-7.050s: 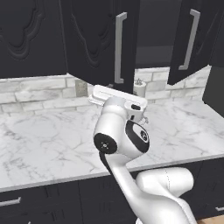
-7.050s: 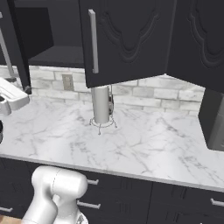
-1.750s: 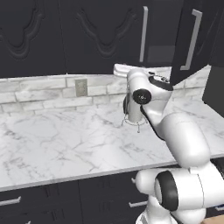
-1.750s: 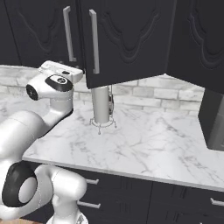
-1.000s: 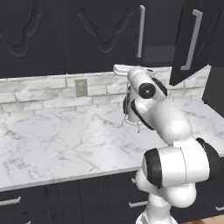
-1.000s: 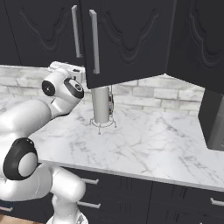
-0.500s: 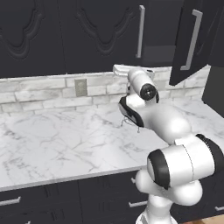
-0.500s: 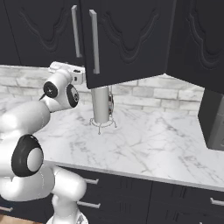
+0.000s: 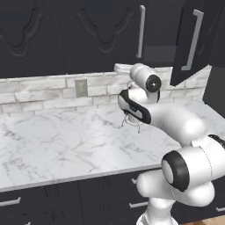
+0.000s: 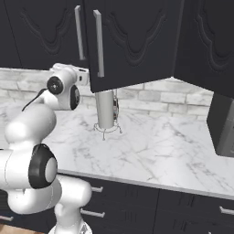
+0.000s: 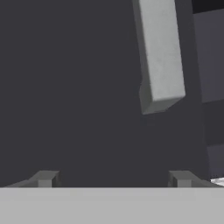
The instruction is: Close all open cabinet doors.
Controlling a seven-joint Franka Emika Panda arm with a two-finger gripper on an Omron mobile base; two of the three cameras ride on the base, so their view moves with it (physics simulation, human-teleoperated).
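An open cabinet door [image 10: 132, 41] swings out over the counter, its long silver handle [image 10: 98, 43] near its left edge. In the left base view the same door [image 9: 200, 35] stands ajar at the upper right. My white hand [image 10: 75, 75] sits just left of that door's lower corner, close to its face. In the hand view my gripper [image 11: 113, 178] is open, its fingertips [image 11: 43, 177] wide apart with nothing between them, facing a black door face and the lower end of a silver handle [image 11: 159, 57]. A further door [image 10: 205, 45] at the right also hangs angled outward.
A silver cylinder on a wire stand [image 10: 106, 114] stands on the marble counter [image 10: 173, 151] under the open door. A black microwave [image 10: 224, 123] is at the right edge. Closed doors [image 9: 88, 35] fill the upper left. Black drawer fronts [image 10: 183, 205] run below.
The arm has folded a little, with its elbow sinking toward the counter, while the hand stays by the door's lower corner. The open door has not visibly moved.
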